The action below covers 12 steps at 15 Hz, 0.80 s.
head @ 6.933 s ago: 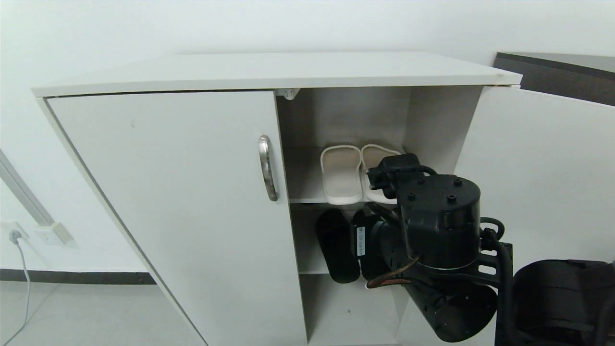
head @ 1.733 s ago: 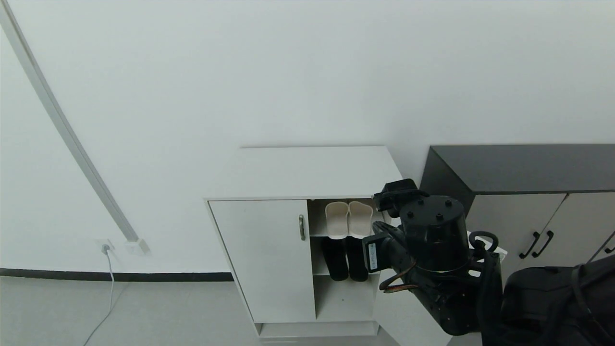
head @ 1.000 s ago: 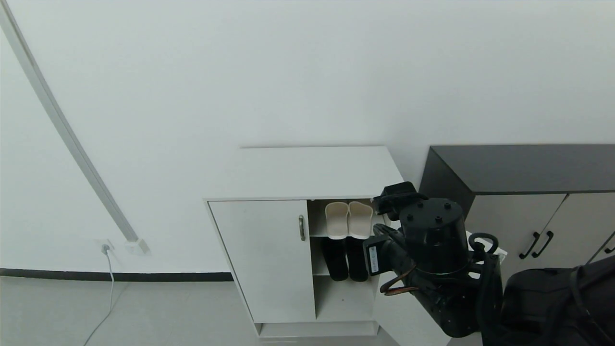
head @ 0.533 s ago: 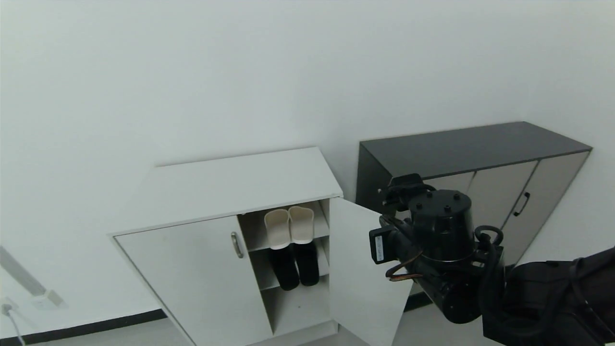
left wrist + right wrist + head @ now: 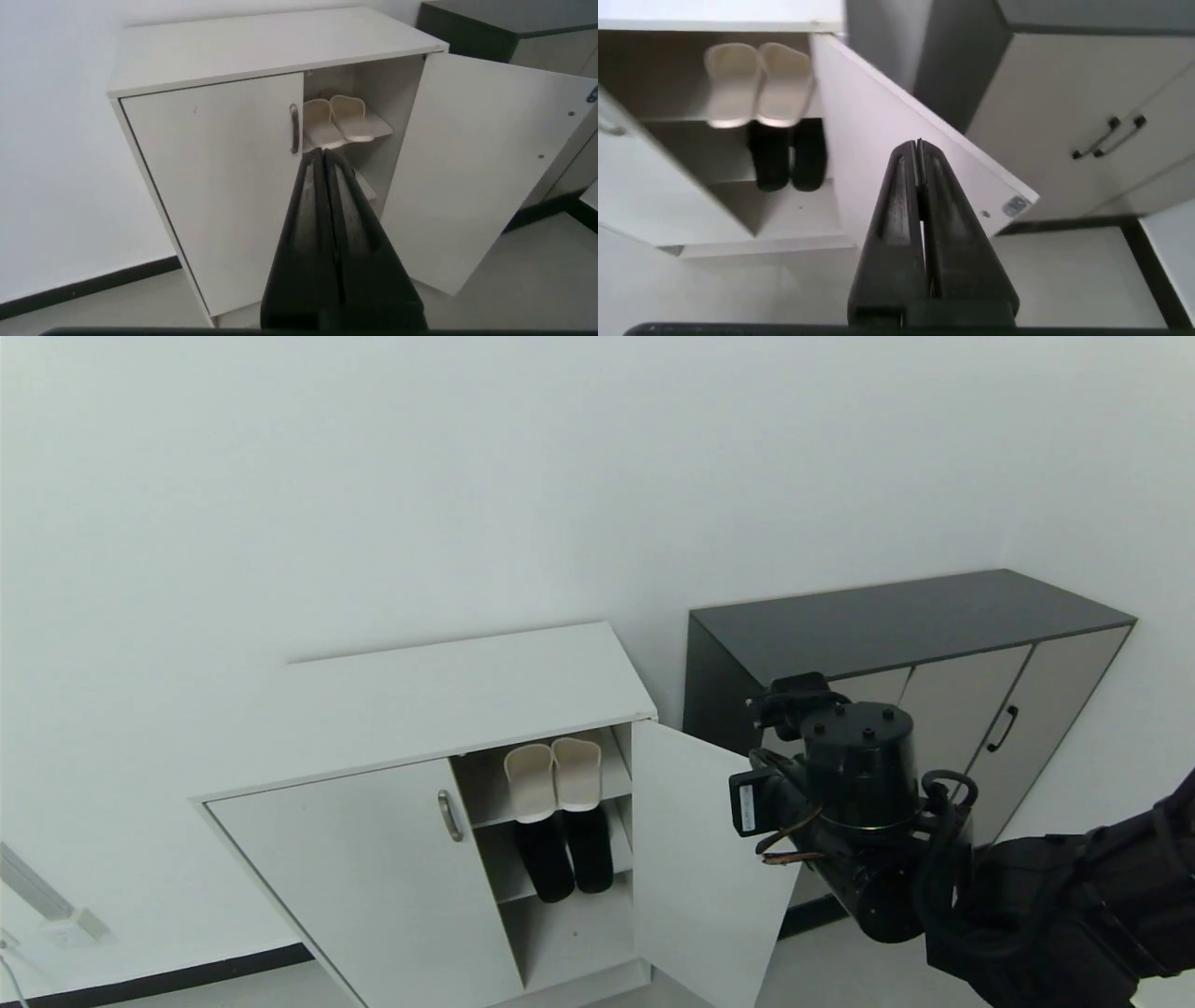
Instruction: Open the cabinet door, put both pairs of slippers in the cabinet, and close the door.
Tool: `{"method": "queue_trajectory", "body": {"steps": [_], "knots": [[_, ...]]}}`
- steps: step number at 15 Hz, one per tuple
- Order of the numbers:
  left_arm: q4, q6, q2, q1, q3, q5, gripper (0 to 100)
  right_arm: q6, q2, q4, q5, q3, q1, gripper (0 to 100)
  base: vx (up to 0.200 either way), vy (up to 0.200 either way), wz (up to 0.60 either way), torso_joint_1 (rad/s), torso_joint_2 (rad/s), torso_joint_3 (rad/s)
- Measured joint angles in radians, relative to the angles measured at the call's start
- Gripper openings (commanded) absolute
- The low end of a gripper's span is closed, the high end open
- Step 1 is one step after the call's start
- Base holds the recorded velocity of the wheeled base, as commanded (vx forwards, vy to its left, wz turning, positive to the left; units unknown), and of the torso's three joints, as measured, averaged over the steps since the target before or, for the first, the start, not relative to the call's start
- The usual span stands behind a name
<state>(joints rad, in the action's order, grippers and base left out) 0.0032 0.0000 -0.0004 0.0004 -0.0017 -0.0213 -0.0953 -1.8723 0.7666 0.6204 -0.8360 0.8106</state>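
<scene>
Showing the door (image 5: 700, 859) open, the head view has cream slippers (image 5: 553, 779) on the upper shelf of the cabinet (image 5: 448, 700), black slippers (image 5: 565, 863) below; left wrist view: left end effector (image 5: 324, 159) closed, empty, facing the cabinet; right wrist view: right end effector (image 5: 918, 149) closed, empty, before the door.

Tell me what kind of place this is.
Probably an indoor entryway or a plain storage room: a white cabinet with one door open holds beige slippers above black slippers, and a dark-topped cabinet stands beside it against a bare white wall.
</scene>
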Motion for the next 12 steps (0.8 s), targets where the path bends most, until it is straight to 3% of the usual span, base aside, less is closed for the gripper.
{"method": "queue_trajectory", "body": {"steps": [3,12], "knots": [[0.000,0.000,0.000,0.001,0.000,0.000,0,0.000,-0.018,0.002,0.000,-0.008,-0.009,0,-0.200,0.000,0.00,0.010,0.01,0.001],[0.000,0.000,0.000,0.000,0.000,0.000,0,0.025,-0.072,-0.011,-0.061,-0.126,-0.114,0,0.000,0.000,0.00,0.000,0.00,0.000]]}}
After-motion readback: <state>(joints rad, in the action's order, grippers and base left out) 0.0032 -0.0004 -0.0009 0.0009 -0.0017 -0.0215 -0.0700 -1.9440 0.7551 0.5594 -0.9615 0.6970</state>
